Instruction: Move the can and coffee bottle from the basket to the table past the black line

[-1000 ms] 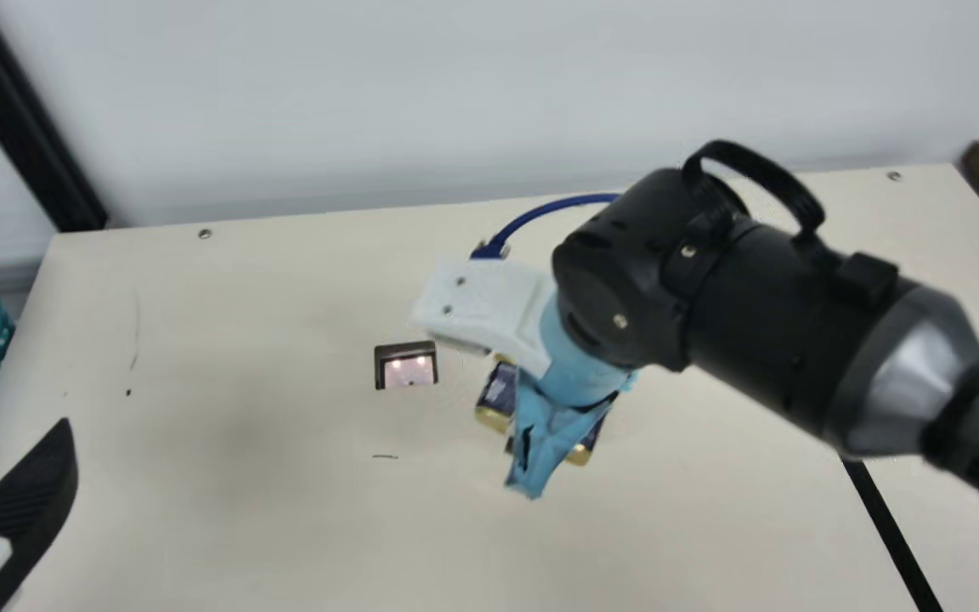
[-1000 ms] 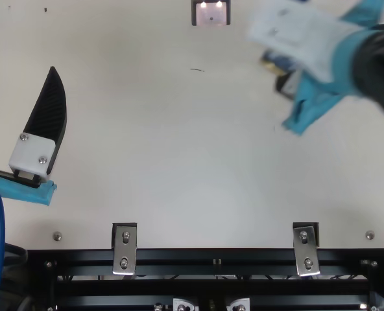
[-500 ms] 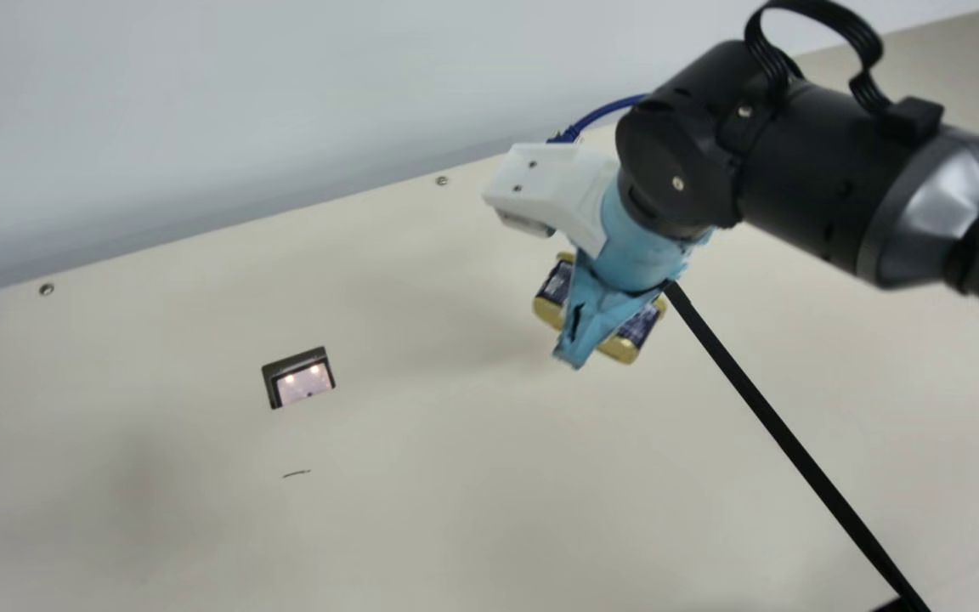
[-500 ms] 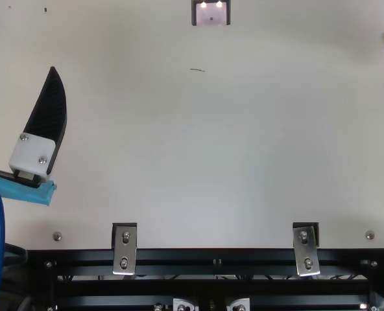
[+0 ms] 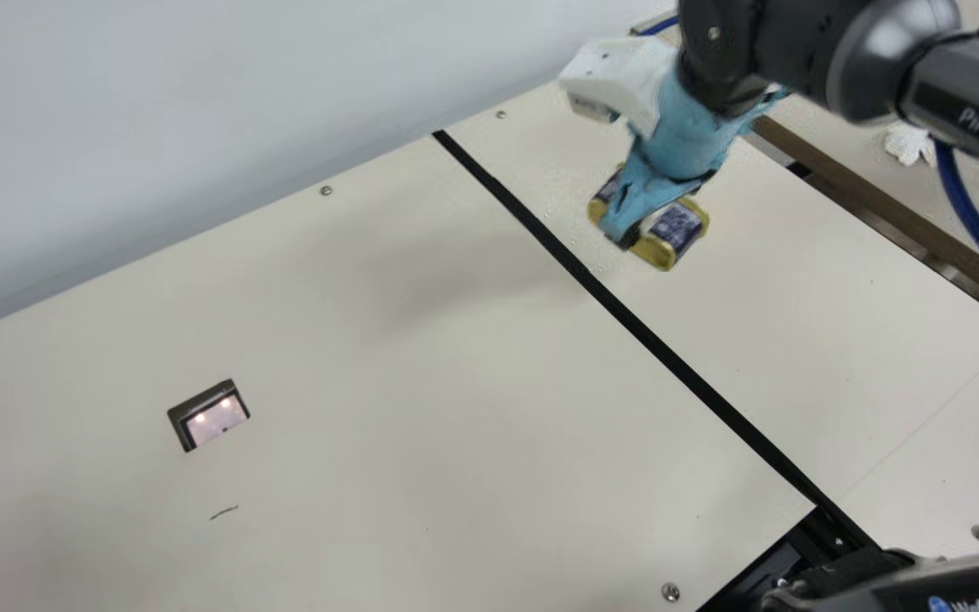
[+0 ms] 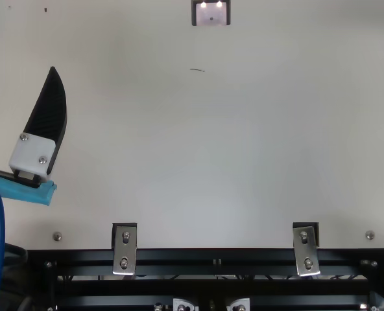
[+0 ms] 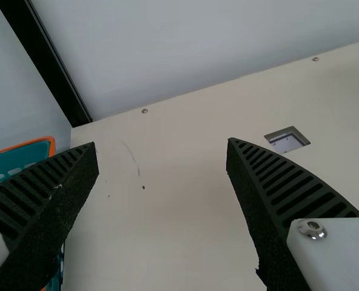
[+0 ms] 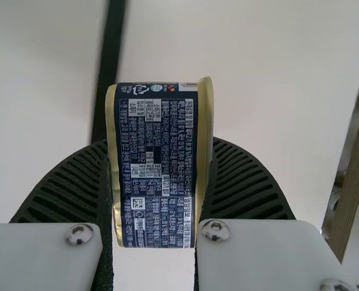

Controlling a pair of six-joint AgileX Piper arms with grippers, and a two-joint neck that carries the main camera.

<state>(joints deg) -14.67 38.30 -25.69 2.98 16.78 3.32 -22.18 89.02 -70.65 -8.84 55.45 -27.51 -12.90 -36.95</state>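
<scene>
Closest in, at the near side of the surface (image 5: 370, 408) and above the black rail (image 6: 244, 256) in the top view, the left hand (image 7: 161, 144) is parted wide and grasping nothing. Beyond its fingers in the left wrist view, off to one side, comes the basket (image 7: 22, 146) with its orange rim. The black line (image 5: 676, 361) runs from the near edge away to the far edge, and past it, well out in the main view, the right hand (image 8: 159, 144) is clenched on the can (image 8: 158, 170), the navy-and-gold one, its gold rims turned toward the two fingers. The can looks to be held above the surface. The step in hand is most likely the can's delivery: the carry across seems done, the setting down not yet. The next move calls for lowering it gently, keeping it clear of the line, levelling it so it does not roll or tip, and only then letting go. After that comes the coffee bottle, if it remains to be moved. Farthest off stands the pale wall (image 5: 200, 110).
</scene>
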